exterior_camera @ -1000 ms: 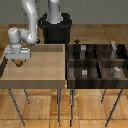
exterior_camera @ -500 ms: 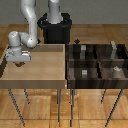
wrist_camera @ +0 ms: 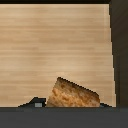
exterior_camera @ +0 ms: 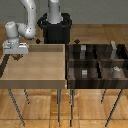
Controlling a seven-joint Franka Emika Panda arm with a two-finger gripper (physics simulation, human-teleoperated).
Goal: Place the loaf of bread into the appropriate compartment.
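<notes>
One gripper [exterior_camera: 18, 56] hangs over the tray [exterior_camera: 35, 75] at the exterior view's left, clamped on the bread [wrist_camera: 72, 93], which sits between its fingers above the tray floor. Right of the tray stands the bin [exterior_camera: 99, 62]; its near-left compartment [exterior_camera: 84, 78] holds a small grey cube [exterior_camera: 85, 73].

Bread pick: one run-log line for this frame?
stage: carry | tool: shut on loaf of bread | position: over light-wood tray, exterior view's left edge | compartment: holds only small grey cube
</notes>
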